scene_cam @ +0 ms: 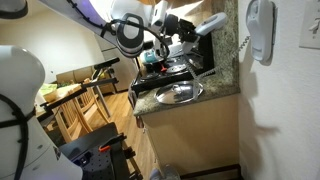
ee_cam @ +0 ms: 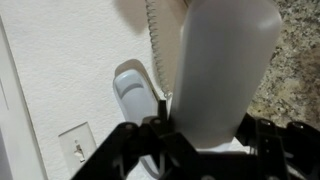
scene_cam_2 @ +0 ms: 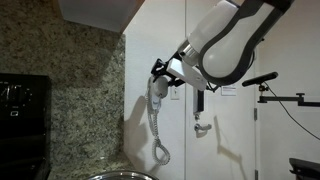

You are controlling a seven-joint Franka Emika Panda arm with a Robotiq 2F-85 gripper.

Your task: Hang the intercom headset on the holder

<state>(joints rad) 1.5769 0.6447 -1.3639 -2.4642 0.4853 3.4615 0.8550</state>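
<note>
My gripper [ee_cam: 207, 128] is shut on the intercom headset [ee_cam: 225, 65], a white handset that fills the middle of the wrist view, standing up between the black fingers [ee_cam: 160, 125]. Its coiled cord [ee_cam: 153, 30] runs along the wall toward the holder [ee_cam: 135, 95], a rounded light-grey cradle on the white wall just past the handset. In an exterior view the gripper [scene_cam: 197, 30] holds the headset [scene_cam: 212, 24] in the air, apart from the holder [scene_cam: 260, 28]. In an exterior view the cord [scene_cam_2: 160, 140] hangs in a long loop below the headset [scene_cam_2: 157, 92].
A flat white switch plate [ee_cam: 78, 148] sits on the wall beside the holder. A speckled granite wall [scene_cam: 228, 55] rises behind the counter, which carries a steel lid [scene_cam: 178, 93] and a black stove [scene_cam: 170, 65]. Wooden chairs [scene_cam: 85, 105] stand further back.
</note>
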